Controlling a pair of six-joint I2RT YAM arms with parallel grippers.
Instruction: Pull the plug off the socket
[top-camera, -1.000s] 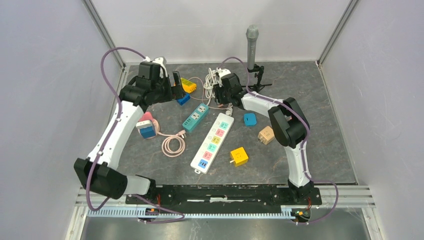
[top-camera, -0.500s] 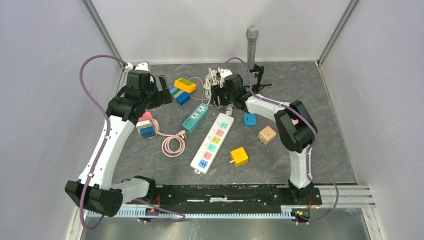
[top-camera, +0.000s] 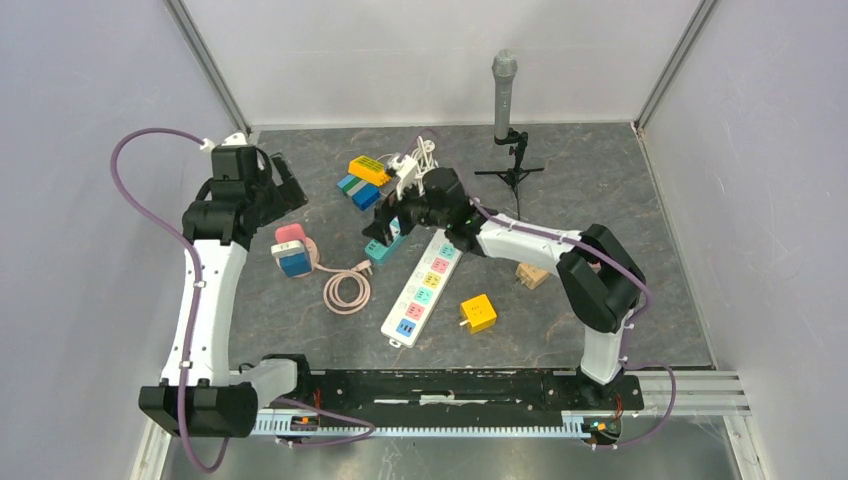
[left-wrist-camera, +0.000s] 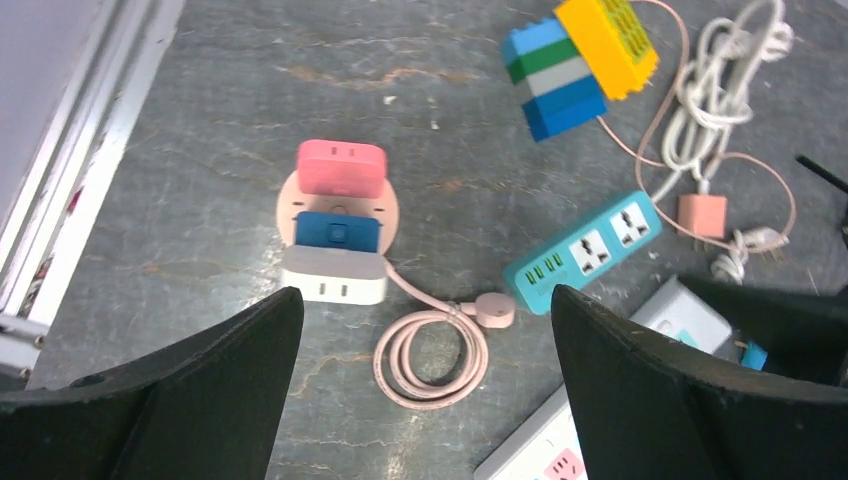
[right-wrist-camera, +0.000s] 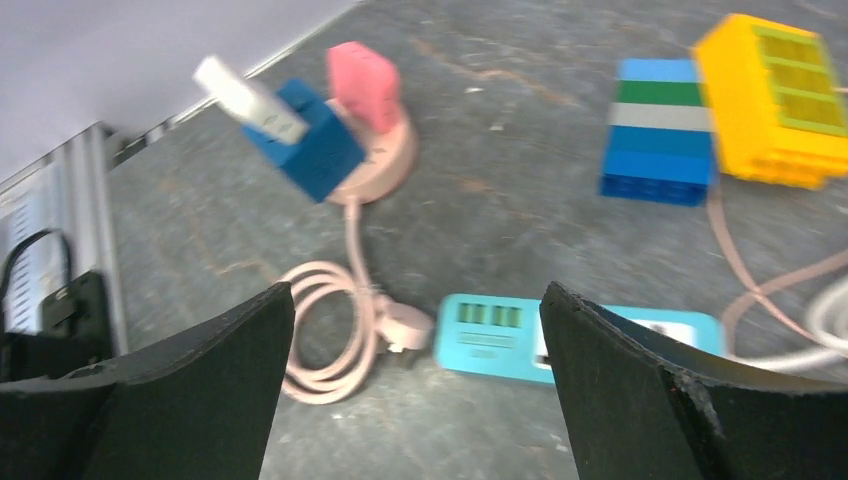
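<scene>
Plainly, the thing to work on is the pink round socket (left-wrist-camera: 385, 208), which lies on the bench (left-wrist-camera: 200, 130) towards its left side. It has three block plugs standing in it: a pink plug (left-wrist-camera: 341, 167), a blue plug (left-wrist-camera: 337, 230) and a white plug (left-wrist-camera: 333, 278). The white one seems to ride on the blue rather than sit in the socket itself, though the right wrist view is too blurred for us to be sure. We cannot tell which of the three the task means.

The socket's pink cord (right-wrist-camera: 351, 235) runs off and coils just beside it. A teal power strip (left-wrist-camera: 585, 250) lies beyond the coil.

The left tool (left-wrist-camera: 425, 300) hangs above the socket with its fingers spread wide and nothing between them. The right tool (right-wrist-camera: 415, 295) is likewise spread and empty, well above the teal strip and facing the socket.

We judge the step in hand to be the approach, with no grasp made yet. To do it well, we would bring the left tool straight down so the chosen plug sits centred between the fingers, then close on its flat sides, clear of its neighbours.

The socket looks light and unfixed, so it would probably lift with the plug. We would have the right tool press on the rim or pin the cord. The pull should run along the pins, not at a slant.
</scene>
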